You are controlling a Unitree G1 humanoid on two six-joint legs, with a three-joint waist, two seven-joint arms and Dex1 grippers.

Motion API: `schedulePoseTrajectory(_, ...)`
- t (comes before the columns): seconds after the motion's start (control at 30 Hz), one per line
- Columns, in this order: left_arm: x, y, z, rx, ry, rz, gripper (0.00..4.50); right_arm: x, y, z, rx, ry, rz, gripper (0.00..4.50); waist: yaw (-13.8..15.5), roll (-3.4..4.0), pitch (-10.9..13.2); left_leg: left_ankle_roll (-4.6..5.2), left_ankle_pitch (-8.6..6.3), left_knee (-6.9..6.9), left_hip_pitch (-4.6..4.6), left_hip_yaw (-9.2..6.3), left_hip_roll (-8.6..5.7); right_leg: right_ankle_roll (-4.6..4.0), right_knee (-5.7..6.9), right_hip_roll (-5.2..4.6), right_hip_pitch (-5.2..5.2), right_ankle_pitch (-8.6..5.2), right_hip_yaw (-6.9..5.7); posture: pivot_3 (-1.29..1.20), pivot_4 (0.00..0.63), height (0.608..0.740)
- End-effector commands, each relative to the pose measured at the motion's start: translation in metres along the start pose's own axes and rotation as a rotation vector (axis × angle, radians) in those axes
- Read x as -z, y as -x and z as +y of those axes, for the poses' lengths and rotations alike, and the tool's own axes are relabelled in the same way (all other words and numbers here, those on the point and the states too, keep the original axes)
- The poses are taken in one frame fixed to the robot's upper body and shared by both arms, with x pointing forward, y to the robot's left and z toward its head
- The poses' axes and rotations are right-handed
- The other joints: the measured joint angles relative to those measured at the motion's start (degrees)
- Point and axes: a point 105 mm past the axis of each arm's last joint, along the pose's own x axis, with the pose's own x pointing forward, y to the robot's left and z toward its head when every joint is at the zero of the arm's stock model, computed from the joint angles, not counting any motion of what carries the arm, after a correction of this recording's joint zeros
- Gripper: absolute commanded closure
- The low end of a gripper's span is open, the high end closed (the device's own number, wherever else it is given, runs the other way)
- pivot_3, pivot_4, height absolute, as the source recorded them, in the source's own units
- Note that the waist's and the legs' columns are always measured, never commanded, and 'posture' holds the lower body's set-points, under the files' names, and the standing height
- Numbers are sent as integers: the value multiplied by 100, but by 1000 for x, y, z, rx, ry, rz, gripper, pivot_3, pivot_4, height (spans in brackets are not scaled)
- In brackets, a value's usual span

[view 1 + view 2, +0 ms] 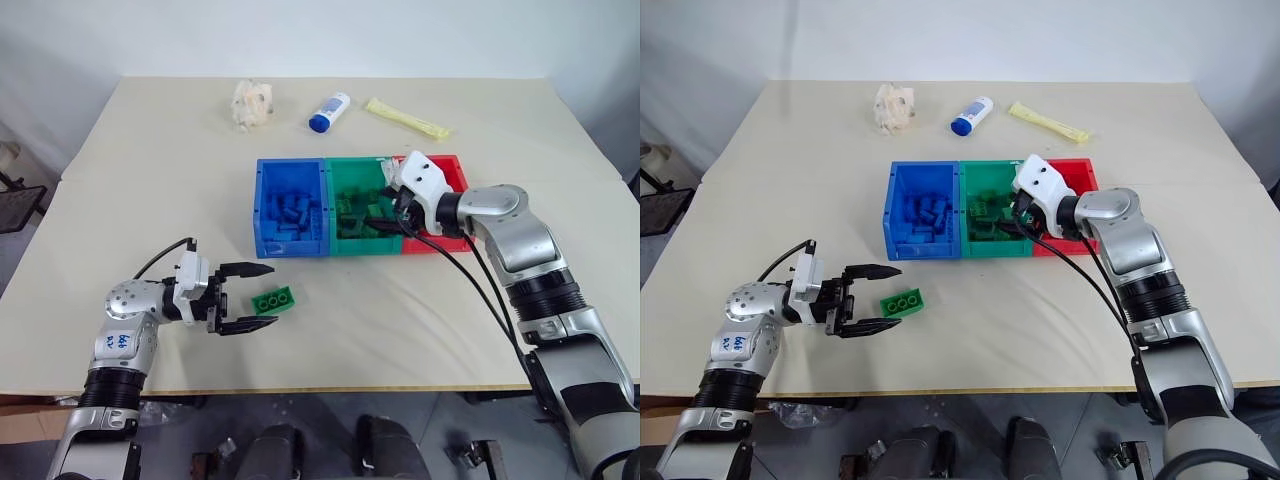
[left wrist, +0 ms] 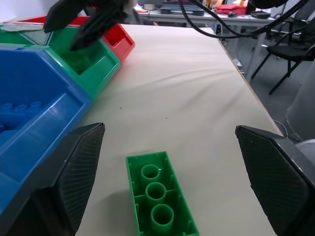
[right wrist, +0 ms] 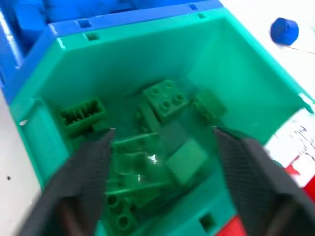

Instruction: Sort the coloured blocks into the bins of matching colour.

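Left end effector (image 1: 258, 297) nearest, jaws wide, straddling long green block (image 1: 278, 300) lying studs-down on counter (image 1: 400, 320), not yet gripped. Risk: closing off-centre skews block, shoves it aside. Right end effector (image 1: 383, 213) open over green bin (image 1: 351, 250), empty; could clip bin wall, shifting joined blue bin (image 1: 262, 245) and red bin (image 1: 455, 170).

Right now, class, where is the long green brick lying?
On the table, between the open left tool's fingers, just in front of the blue bin.
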Motion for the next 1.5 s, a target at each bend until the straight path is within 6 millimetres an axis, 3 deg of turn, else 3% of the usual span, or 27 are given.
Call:
schedulePoseTrajectory(0.03, -7, 1, 1, -12, -28, 5, 0, -18, 11, -7, 9, 59, -57, 35, 4, 0, 0, 0, 0, 2, 0, -1, 0, 0, 1, 0, 1, 0, 1, 0, 150, 740)
schedulePoseTrajectory(0.2, -4, 1, 5, -49, -23, 43, 0, -26, 23, -1, -46, 93, -116, 35, 10, 0, 0, 0, 0, 4, 0, -2, 0, 0, 3, -1, 0, 0, 9, 0, 150, 740)
schedulePoseTrajectory(0.4, -8, 1, 12, -103, -35, 70, 0, -33, 47, 20, -215, 67, -205, 35, 52, 0, 0, 0, 0, 4, 0, -3, 1, 0, 2, -1, 1, 0, 10, 0, 150, 740)
schedulePoseTrajectory(0.57, -7, 10, 26, -285, -45, 142, 0, -13, 81, 42, -391, -3, -233, 35, 82, -1, 1, 0, -1, 7, 0, -15, -5, 0, -5, -6, 12, 0, 16, 0, 150, 740)
schedulePoseTrajectory(0.77, -12, 25, 9, -410, -1, 142, 0, 7, 114, 57, -529, -96, -262, 35, 51, -1, 2, -3, -2, 1, 0, -10, 11, 0, -25, -17, 15, 0, 28, 0, 150, 740)
schedulePoseTrajectory(0.87, -3, 48, -29, -380, 64, 259, 0, 18, 127, 53, -553, -139, -266, 35, 13, 0, 3, -14, -4, 3, 3, -4, 26, -2, -32, -15, 15, -1, 33, 0, 150, 740)
schedulePoseTrajectory(0.93, -4, 58, -41, -369, 69, 273, 0, 21, 130, 53, -565, -149, -261, 35, 25, 3, 5, -17, -6, -10, 13, -2, 26, -9, -32, -20, 16, -5, 36, 0, 150, 740)
schedulePoseTrajectory(1.23, -5, 110, -63, -413, 95, 349, 0, 28, 131, 48, -559, -128, -250, 35, 97, 10, 8, -22, -11, -9, 13, -10, 24, -17, -71, -31, 23, -9, 29, 0, 150, 740)
schedulePoseTrajectory(1.33, -7, 109, -63, -410, 89, 351, 0, 27, 130, 48, -567, -114, -252, 35, 80, 10, 9, -22, -11, -18, 13, -12, 24, -20, -71, -31, 20, -10, 26, 0, 150, 740)
schedulePoseTrajectory(1.5, -8, 81, -52, -382, 68, 328, 0, 21, 129, 53, -591, -62, -271, 35, 80, 10, 9, -22, -11, -16, 13, -11, 24, -20, -69, -31, 22, -10, 26, 0, 150, 740)
